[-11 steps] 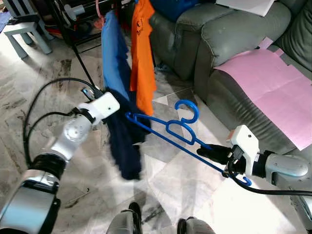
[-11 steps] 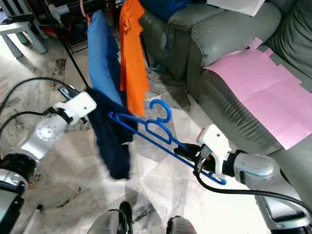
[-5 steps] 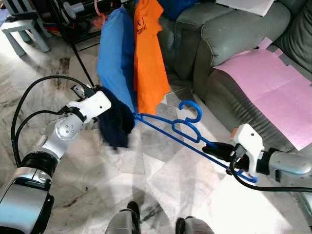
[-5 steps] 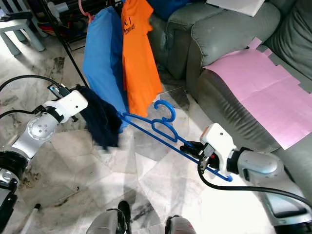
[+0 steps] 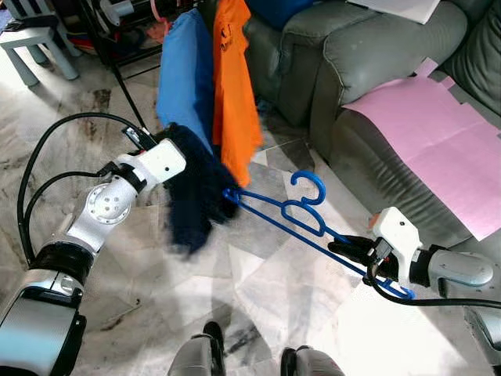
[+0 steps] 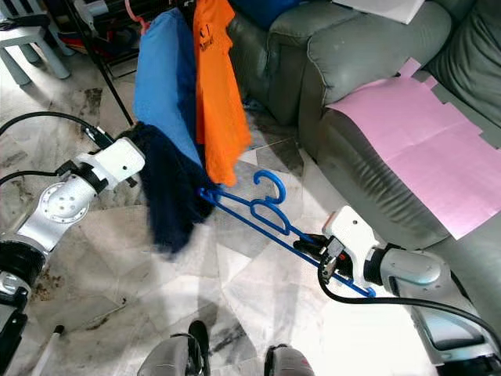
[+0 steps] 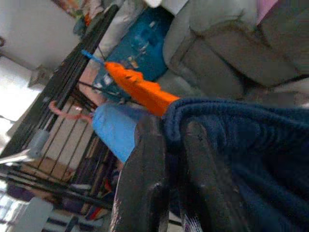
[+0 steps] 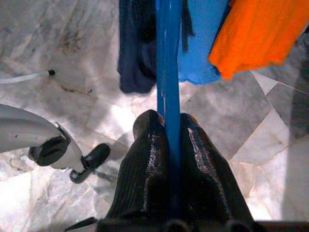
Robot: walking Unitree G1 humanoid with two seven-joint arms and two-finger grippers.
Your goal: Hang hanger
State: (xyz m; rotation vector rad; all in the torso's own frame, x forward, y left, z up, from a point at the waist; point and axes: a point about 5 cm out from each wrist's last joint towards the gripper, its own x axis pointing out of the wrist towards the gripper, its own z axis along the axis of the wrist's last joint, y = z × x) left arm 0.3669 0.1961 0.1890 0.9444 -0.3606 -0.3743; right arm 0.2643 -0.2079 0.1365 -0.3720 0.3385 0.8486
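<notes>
A blue plastic hanger (image 5: 297,215) slants above the marble floor, hook (image 5: 309,184) pointing up. My right gripper (image 5: 344,249) is shut on its upper sloping arm; the right wrist view shows the fingers (image 8: 149,164) clamped on the blue bar (image 8: 168,72). My left gripper (image 7: 174,145) is shut on a dark navy garment (image 5: 192,204), which hangs in a blurred bunch behind the hanger's far end. Behind it, a light blue shirt (image 5: 184,78) and an orange shirt (image 5: 235,86) hang from a black rack (image 5: 117,55).
A grey sofa (image 5: 368,47) with a pink sheet (image 5: 430,133) stands on the right, close to my right arm. A small pale table (image 5: 31,47) is at the far left. Black cables loop beside my left arm. My feet (image 5: 250,360) are at the bottom.
My left gripper has risen slightly, and the navy garment has swung down behind the hanger's far end. The right gripper with the hanger sits slightly lower.
</notes>
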